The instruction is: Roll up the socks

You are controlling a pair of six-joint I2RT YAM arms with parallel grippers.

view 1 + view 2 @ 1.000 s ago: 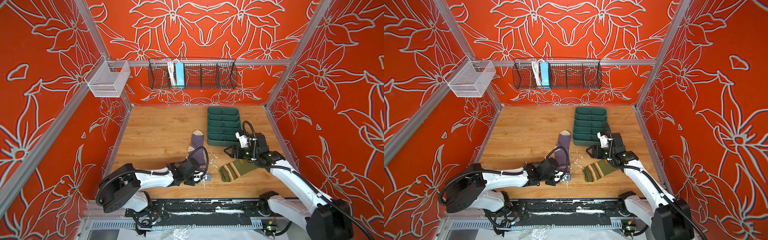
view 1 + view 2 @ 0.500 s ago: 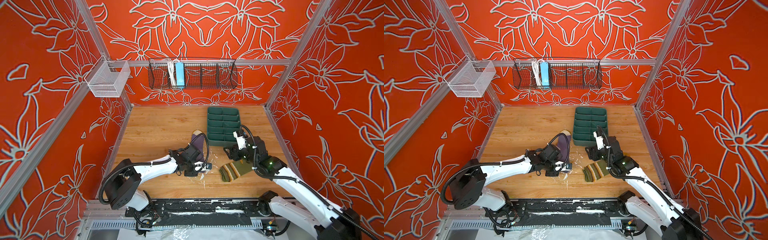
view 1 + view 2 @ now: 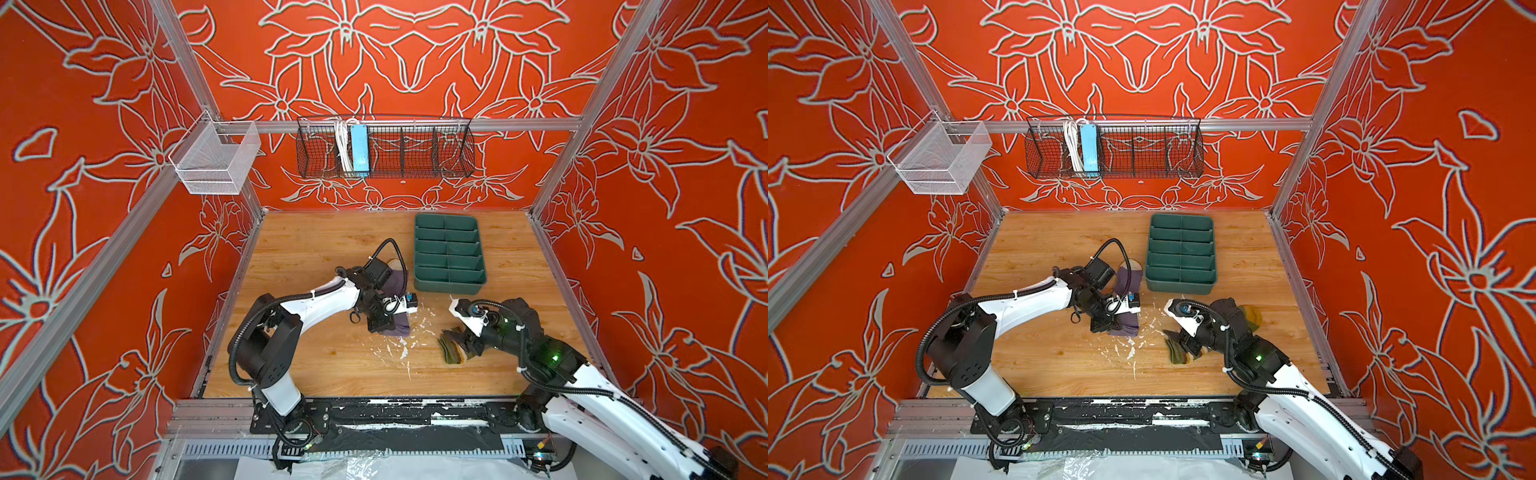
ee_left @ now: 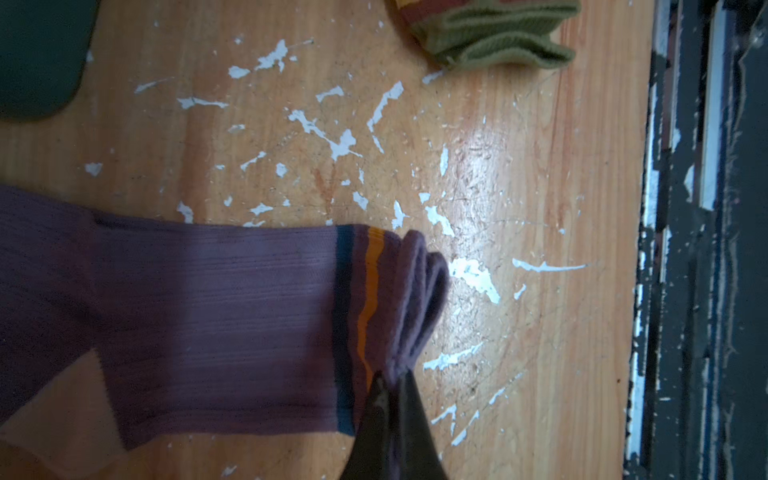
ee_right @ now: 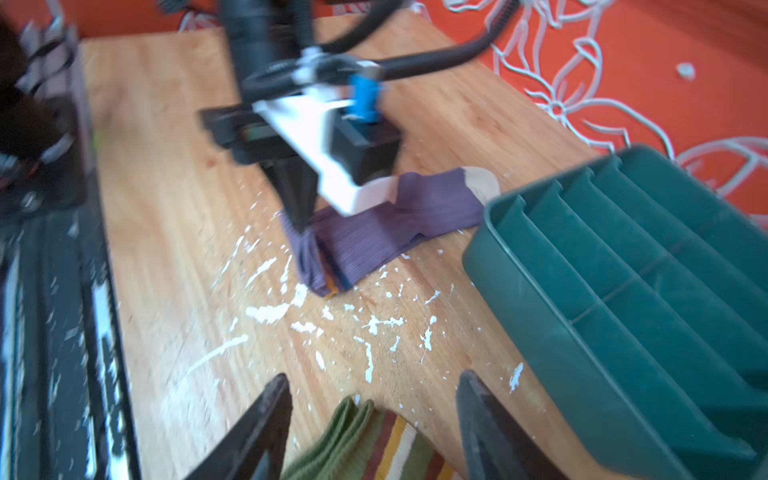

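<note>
The purple sock [image 3: 398,281] [image 3: 1128,326] lies flat in the middle of the wooden table, its cream toe toward the tray. My left gripper [image 4: 392,376] [image 3: 383,326] is shut on that sock's folded striped cuff [image 4: 409,291], pinching it at one edge. The olive green sock [image 3: 451,348] [image 3: 1177,354] [image 4: 490,33] lies flat to the right. My right gripper [image 5: 373,376] [image 3: 466,344] stands open, low over the table. Its fingers [image 5: 274,399] straddle the olive sock's cuff [image 5: 374,440] without touching it. The arm hides most of that sock in both top views.
A dark green divided tray [image 3: 449,283] [image 5: 540,299] stands just behind the socks, near the right gripper. White scuffs mark the wood between the socks. A black wire basket [image 3: 384,151] and a white mesh basket [image 3: 216,160] hang on the walls. The table's black front rail [image 4: 706,249] is close.
The left gripper closed onto the purple sock's cuff and drew it slightly toward the back. The right gripper came forward and down over the olive sock's cuff, its jaws narrowing a little.
</note>
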